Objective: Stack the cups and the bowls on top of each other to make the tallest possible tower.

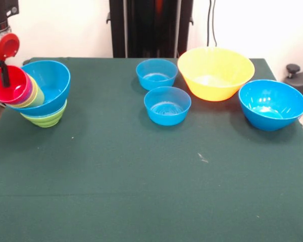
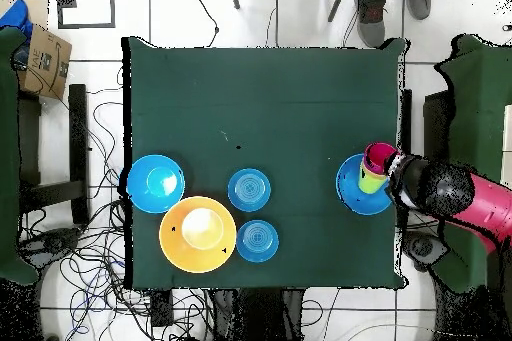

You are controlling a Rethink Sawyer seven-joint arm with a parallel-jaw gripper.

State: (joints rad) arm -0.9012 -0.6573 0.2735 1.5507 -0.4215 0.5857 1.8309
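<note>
Nested cups, red (image 1: 9,84) innermost, then purple, yellow and lime green, form one tilted stack with its mouth toward the camera. My gripper (image 1: 4,80) holds the stack by the red cup's rim, one black finger (image 1: 5,74) inside it. The stack leans into a large blue bowl (image 1: 51,83) that sits on a lime green bowl (image 1: 46,119) at the table's left edge. In the overhead view the arm reaches in from the right to the cups (image 2: 377,161) over that blue bowl (image 2: 354,189).
Two small blue bowls (image 1: 156,73) (image 1: 167,105), the very large yellow bowl (image 1: 215,73) and another large blue bowl (image 1: 271,105) stand apart on the green table (image 1: 141,176). A person's feet (image 2: 390,2) show beyond the table's far edge in the overhead view.
</note>
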